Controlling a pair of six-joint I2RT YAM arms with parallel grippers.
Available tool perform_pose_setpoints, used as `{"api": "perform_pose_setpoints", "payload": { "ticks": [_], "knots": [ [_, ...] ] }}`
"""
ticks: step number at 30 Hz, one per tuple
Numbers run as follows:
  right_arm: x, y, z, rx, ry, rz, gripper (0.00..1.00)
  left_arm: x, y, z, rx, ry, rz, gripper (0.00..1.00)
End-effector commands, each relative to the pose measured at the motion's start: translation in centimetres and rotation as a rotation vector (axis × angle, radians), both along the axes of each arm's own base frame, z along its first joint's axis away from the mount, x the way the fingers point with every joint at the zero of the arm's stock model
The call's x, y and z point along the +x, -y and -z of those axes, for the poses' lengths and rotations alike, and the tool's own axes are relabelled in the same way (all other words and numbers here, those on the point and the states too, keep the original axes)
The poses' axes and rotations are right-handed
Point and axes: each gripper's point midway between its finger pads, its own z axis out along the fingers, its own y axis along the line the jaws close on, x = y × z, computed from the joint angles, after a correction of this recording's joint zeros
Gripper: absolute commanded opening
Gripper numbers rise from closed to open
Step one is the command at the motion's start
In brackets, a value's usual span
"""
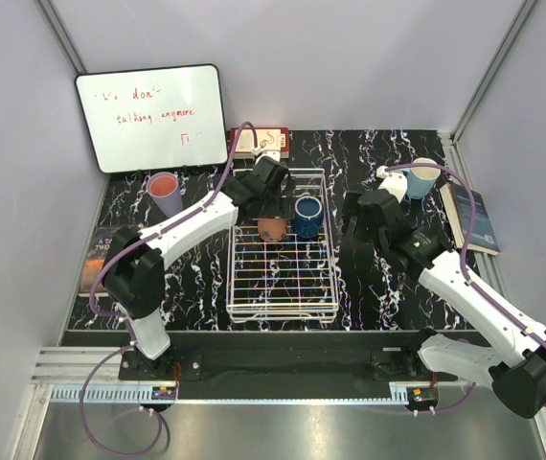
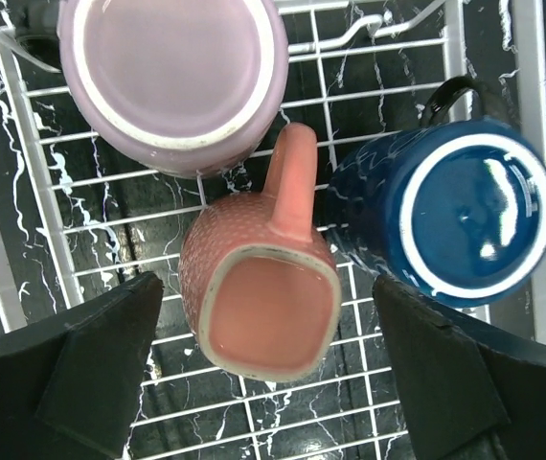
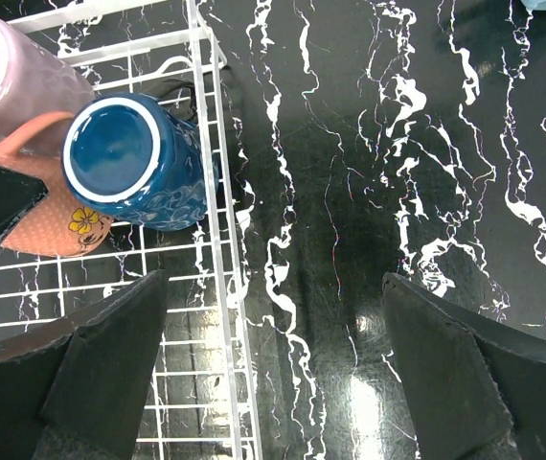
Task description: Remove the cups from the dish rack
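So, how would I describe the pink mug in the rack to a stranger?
Find the central wire dish rack. At its far end, a salmon pink mug stands between a lavender cup and a dark blue mug. Only it is squarish.

You've got 5 cups in sight. 3 are in the rack: 1 lavender cup, 1 salmon mug and 1 dark blue mug. 2 are on the table: 1 pink cup and 1 light blue cup. That's 1 rack and 1 whiteboard. There are 2 books, the left book and the right book, plus 1 red item I can't identify. And 2 arms, the left arm and the right arm.
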Motion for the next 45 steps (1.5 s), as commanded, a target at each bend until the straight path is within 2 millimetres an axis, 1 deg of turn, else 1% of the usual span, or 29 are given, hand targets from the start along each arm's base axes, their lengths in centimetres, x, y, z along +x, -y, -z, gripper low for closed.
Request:
{"api": "perform_pose_setpoints", "payload": {
  "ticks": [1, 4, 8, 9, 12, 15, 16, 17, 18, 20, 21, 22, 23, 27, 28, 30, 31, 33, 34, 35, 36, 38, 39, 40, 41, 42, 43, 44, 45],
  "knots": [
    [0.5, -0.8, -0.3, 0.022, 0.019, -0.010, 1.00, 0.3, 0.6, 0.3, -0.025, 0.003, 0.013, 0.94],
    [0.5, -0.9, -0.1, 0.020, 0.013, -0.012, 1.00, 0.4, 0.5, 1.0, -0.018, -0.013, 0.012, 0.94],
    [0.5, -0.9, 0.3, 0.016, 0.007, -0.010, 1.00, 0.1, 0.5, 2.1, -0.009, -0.036, 0.017, 0.89],
    [0.5, -0.8, 0.4, 0.015, 0.005, -0.008, 1.00, 0.2, 0.5, 2.3, -0.008, -0.039, 0.017, 0.85],
    [0.6, -0.9, 0.7, 0.014, -0.002, -0.005, 1.00, 0.1, 0.6, 2.9, -0.002, -0.052, 0.027, 0.81],
    [0.6, -1.0, 0.9, 0.019, -0.008, -0.006, 1.00, 0.0, 0.5, 2.8, 0.000, -0.048, 0.030, 0.68],
    [0.6, -1.0, 0.8, 0.020, -0.006, -0.004, 1.00, 0.0, 0.4, 2.7, 0.003, -0.044, 0.028, 0.60],
    [0.5, -1.0, 0.8, 0.020, -0.005, -0.008, 1.00, 0.0, 0.4, 2.2, -0.002, -0.033, 0.029, 0.56],
    [0.6, -1.0, 0.7, 0.023, -0.002, -0.006, 1.00, 0.1, 0.1, 2.1, 0.005, -0.028, 0.026, 0.52],
    [0.5, -1.1, 0.7, 0.024, -0.002, -0.008, 1.00, 0.0, 0.0, 1.4, 0.006, -0.011, 0.032, 0.39],
    [0.5, -1.0, 0.7, 0.024, 0.000, -0.006, 1.00, 0.1, -0.1, 1.2, 0.005, -0.003, 0.032, 0.31],
    [0.5, -1.0, 0.6, 0.027, 0.000, -0.008, 1.00, -0.1, -0.1, 0.7, 0.002, 0.003, 0.035, 0.09],
    [0.5, -1.1, 0.6, 0.029, 0.000, -0.009, 1.00, -0.1, -0.2, 0.4, -0.003, 0.011, 0.037, 0.00],
    [0.3, -1.1, 0.4, 0.037, 0.005, -0.013, 1.00, -0.9, 0.1, -1.7, -0.050, 0.034, 0.068, 0.00],
    [0.3, -1.0, 0.3, 0.039, 0.006, -0.015, 1.00, -1.1, 0.0, -2.9, -0.070, 0.056, 0.075, 0.00],
    [0.1, -1.0, 0.1, 0.044, 0.013, -0.019, 1.00, -1.5, 0.1, -4.0, -0.098, 0.076, 0.091, 0.00],
    [0.1, -0.9, 0.0, 0.046, 0.018, -0.016, 1.00, -1.8, 0.1, -5.6, -0.126, 0.107, 0.096, 0.00],
    [0.0, -0.9, -0.4, 0.056, 0.028, -0.019, 1.00, -2.2, -0.1, -7.0, -0.146, 0.132, 0.111, 0.00],
    [-0.1, -1.0, -0.5, 0.061, 0.030, -0.022, 1.00, -2.5, -0.3, -8.5, -0.167, 0.160, 0.113, 0.00],
    [-0.2, -1.0, -0.7, 0.069, 0.034, -0.023, 1.00, -2.7, -0.3, -9.3, -0.178, 0.176, 0.122, 0.00],
    [-0.2, -1.0, -0.9, 0.074, 0.037, -0.027, 1.00, -3.1, -0.5, -10.7, -0.203, 0.200, 0.134, 0.00],
    [-0.4, -1.5, -1.1, 0.104, 0.037, -0.046, 1.00, -3.5, -0.4, -12.1, -0.236, 0.232, 0.153, 0.00],
    [-0.4, -1.8, -1.4, 0.122, 0.046, -0.056, 1.00, -4.1, -0.2, -13.3, -0.274, 0.251, 0.176, 0.00],
    [-0.7, -2.4, -1.2, 0.146, 0.036, -0.083, 1.00, -4.1, 0.1, -14.2, -0.311, 0.281, 0.192, 0.00],
    [-0.9, -2.8, -1.7, 0.181, 0.046, -0.094, 1.00, -4.5, 0.3, -13.9, -0.335, 0.276, 0.206, 0.00],
    [-0.9, -3.3, -2.1, 0.216, 0.063, -0.111, 1.00, -5.2, 0.6, -14.9, -0.388, 0.291, 0.244, 0.00],
    [-1.3, -4.1, -2.0, 0.253, 0.058, -0.147, 0.99, -5.2, 1.1, -15.9, -0.439, 0.330, 0.262, 0.00],
    [-1.7, -4.4, -2.6, 0.298, 0.074, -0.159, 0.97, -5.6, 1.3, -15.1, -0.469, 0.312, 0.270, 0.00],
    [-1.6, -5.1, -3.6, 0.344, 0.111, -0.183, 0.96, -6.4, 1.5, -15.8, -0.524, 0.321, 0.308, 0.00]
  ]
}}
